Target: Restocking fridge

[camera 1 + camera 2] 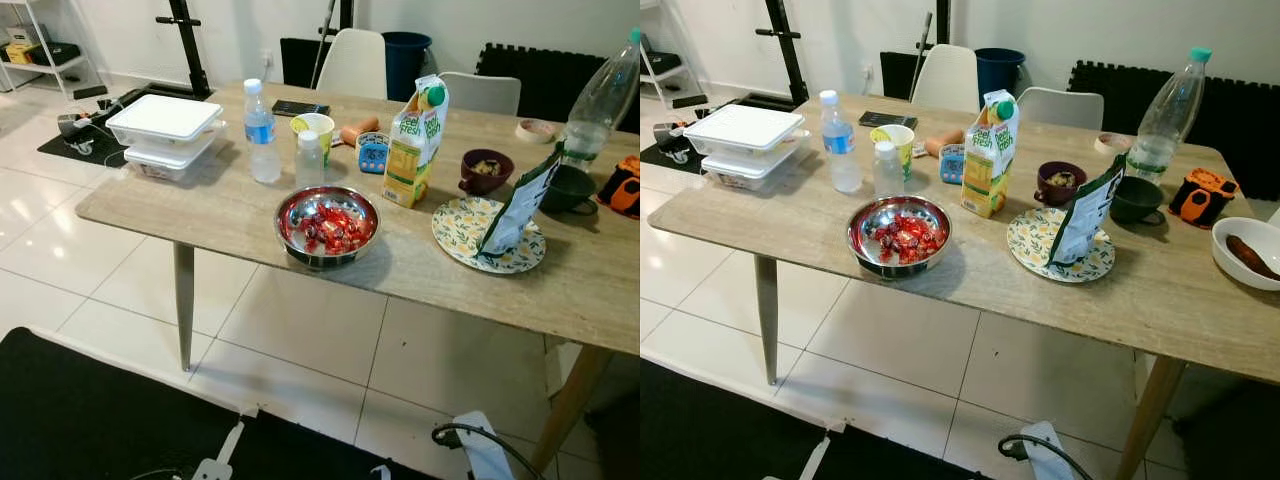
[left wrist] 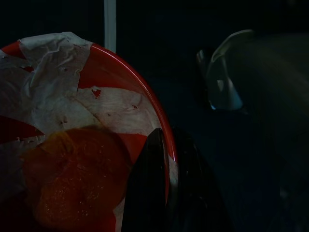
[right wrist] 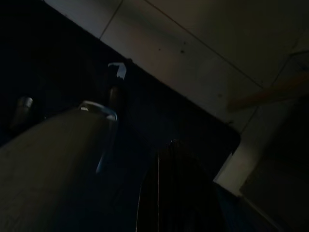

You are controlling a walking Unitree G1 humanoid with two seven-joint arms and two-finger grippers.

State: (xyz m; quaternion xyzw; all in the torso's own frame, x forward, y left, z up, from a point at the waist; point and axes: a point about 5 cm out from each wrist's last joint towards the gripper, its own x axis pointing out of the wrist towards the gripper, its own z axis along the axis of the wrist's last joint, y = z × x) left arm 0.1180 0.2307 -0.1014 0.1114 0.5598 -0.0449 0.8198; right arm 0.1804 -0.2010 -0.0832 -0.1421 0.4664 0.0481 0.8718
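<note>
In the left wrist view my left gripper (image 2: pixel 169 140) is shut on the rim of a red bowl (image 2: pixel 120 72), one black finger inside and one outside. The bowl is lined with crumpled white paper and holds orange food (image 2: pixel 72 183). On the wooden table (image 1: pixel 200 215) ahead stand a juice carton (image 1: pixel 415 145), a water bottle (image 1: pixel 262 133), a small bottle (image 1: pixel 309 160), a steel bowl of red sweets (image 1: pixel 327 225) and stacked white containers (image 1: pixel 165 135). My right gripper (image 3: pixel 169 150) hangs in the dark over the floor, fingers together and holding nothing.
A patterned plate (image 1: pixel 455 225) bears a leaning snack bag (image 1: pixel 520 205). A maroon cup (image 1: pixel 485 170), dark bowl (image 1: pixel 568 188), large bottle (image 1: pixel 600 100) and white bowl (image 1: pixel 1248 250) sit at the right. White chairs (image 1: pixel 352 62) stand behind the table. A black mat (image 1: pixel 80 420) and cables lie near my feet.
</note>
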